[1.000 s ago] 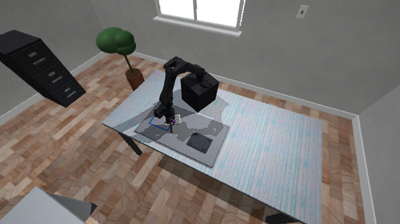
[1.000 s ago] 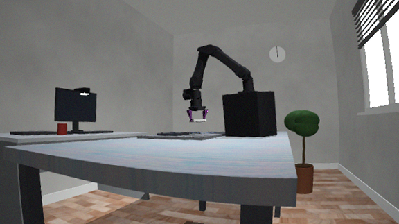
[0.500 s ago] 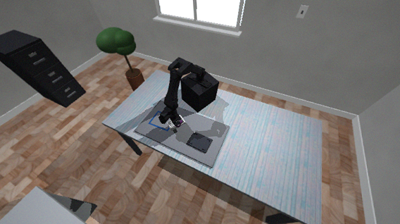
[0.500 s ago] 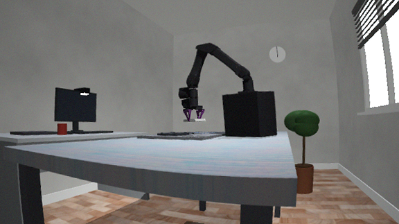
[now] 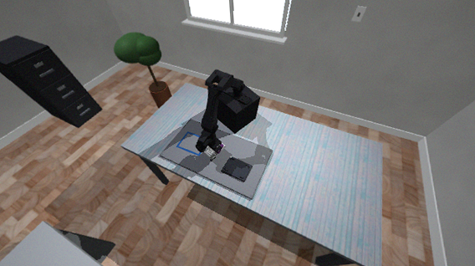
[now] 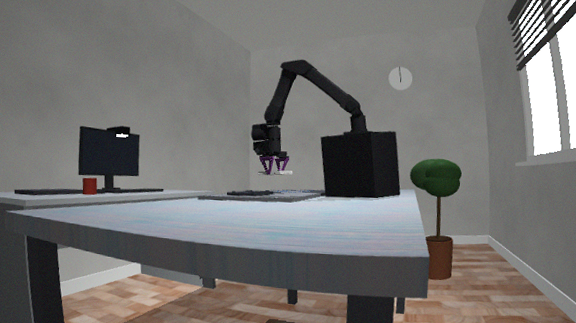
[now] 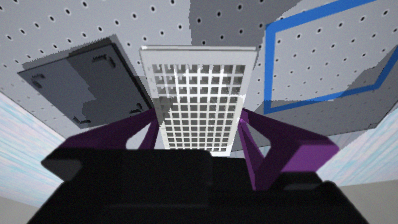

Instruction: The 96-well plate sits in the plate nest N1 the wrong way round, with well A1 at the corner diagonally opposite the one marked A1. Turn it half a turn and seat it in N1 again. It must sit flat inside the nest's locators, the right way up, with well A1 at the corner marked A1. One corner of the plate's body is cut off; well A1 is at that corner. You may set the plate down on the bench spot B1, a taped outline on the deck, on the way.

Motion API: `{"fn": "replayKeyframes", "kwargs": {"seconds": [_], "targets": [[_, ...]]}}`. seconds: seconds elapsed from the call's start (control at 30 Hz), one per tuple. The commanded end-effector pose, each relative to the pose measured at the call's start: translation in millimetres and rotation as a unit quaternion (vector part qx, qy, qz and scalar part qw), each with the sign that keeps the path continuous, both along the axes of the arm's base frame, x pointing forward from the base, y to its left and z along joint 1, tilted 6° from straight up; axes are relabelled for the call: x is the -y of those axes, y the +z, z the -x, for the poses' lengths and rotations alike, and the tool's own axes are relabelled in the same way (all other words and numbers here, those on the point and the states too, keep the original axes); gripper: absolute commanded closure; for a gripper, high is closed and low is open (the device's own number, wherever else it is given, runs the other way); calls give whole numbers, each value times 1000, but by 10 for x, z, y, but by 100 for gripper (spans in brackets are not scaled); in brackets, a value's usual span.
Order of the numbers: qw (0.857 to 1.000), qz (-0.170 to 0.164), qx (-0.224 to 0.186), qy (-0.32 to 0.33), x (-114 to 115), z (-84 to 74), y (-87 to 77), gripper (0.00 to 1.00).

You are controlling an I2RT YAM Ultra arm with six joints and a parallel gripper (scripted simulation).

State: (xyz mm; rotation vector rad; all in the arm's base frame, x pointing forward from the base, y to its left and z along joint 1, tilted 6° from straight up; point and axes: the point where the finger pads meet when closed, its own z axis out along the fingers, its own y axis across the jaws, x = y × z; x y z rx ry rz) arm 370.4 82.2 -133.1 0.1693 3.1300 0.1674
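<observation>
From above, the black arm (image 5: 212, 105) bends down over the grey deck (image 5: 261, 165) on the counter (image 5: 329, 177), its fingers (image 5: 213, 151) between the blue taped outline (image 5: 180, 142) and the dark nest (image 5: 237, 169).

From the side, the white plate (image 6: 274, 172) hangs well above the counter, level, apart from the deck.

At the wrist, the purple fingers pinch the plate by its long sides; the nest lies below to the left, the outline to the right.
</observation>
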Motion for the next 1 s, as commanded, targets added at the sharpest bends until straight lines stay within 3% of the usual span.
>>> {"fn": "replayKeyframes", "kwargs": {"seconds": [0.0, 0.97], "targets": [[1000, -3, 13, -3, -86, -74, 110, 100], [1000, -4, 13, -3, -951, -46, 236, 100]]}}
